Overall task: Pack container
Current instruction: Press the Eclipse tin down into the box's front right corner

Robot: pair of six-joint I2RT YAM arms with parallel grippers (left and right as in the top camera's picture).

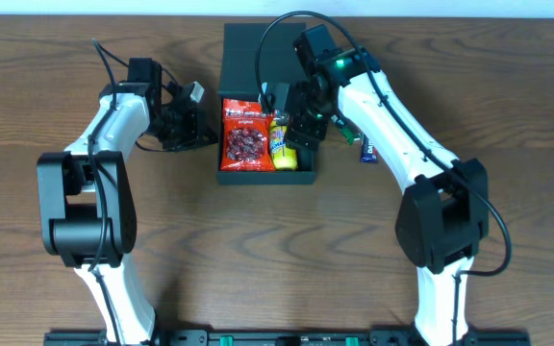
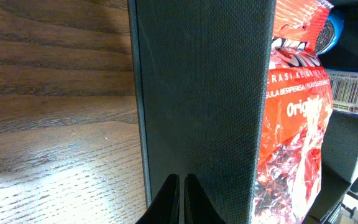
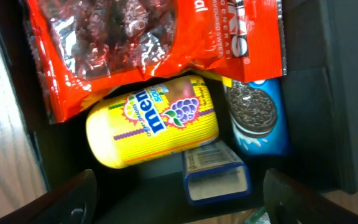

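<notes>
**Container (image 1: pixel 241 58) at the upper centre of the worktop (image 1: pixel 65 58), flap lid laid back, snacks inside.**
Only the right wrist view shows the lettering "men…" on the yellow tub (image 3: pixel 154 121) and a blue sandwich-biscuit packet (image 3: pixel 257 118). The left wrist view gives "Origi…" on the red packet (image 2: pixel 294 124) and a barcode on a blue box (image 2: pixel 347 93). The left gripper (image 2: pixel 181 202) is closed and empty at the container's outer wall. The right gripper (image 3: pixel 179 208) hangs wide open over the contents.

Overhead looks straight down; both close wrist views share the red packet (image 2: pixel 297 124) in the container (image 2: pixel 204 93).
</notes>
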